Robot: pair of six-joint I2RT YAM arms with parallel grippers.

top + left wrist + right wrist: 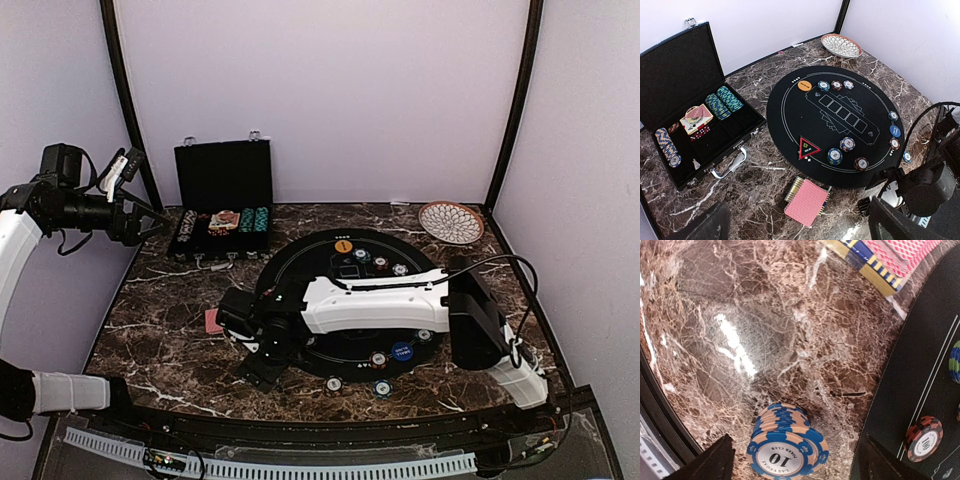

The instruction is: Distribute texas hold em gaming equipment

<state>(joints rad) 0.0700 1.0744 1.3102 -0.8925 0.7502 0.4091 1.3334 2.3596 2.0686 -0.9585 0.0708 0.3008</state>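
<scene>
A: Right, whereabouts for the blue chip stack (787,445)?

B: Standing upright on the bare marble table (765,315), just off the near-left edge of the black mat (790,115), nearer than the red-backed deck (806,202). Straddled by the right gripper (795,452), spread apart with a gap on each side, clamped on nothing.

A: And the left gripper (150,222)?

B: Raised at the far left, beside the open case (670,75), spread wide too, holding nothing.

A: Heavy to lift?

B: Probably not; looks dense for so small a thing, though, and rigid. Loose, too: separate discs piled up, smooth-faced, likely to shear sideways or shed the top few if nudged.

A: So where to take hold?

B: On the striped rims, at opposite sides, low enough to catch the bottom chip yet covering most of the column. Best to close squarely and slowly; never from the flat printed face.

A: Anything to avoid nearby?

B: Hardly: deck well to the far side, and a lone red-and-black chip (923,438) on the mat to the right, apart from the stack.
</scene>
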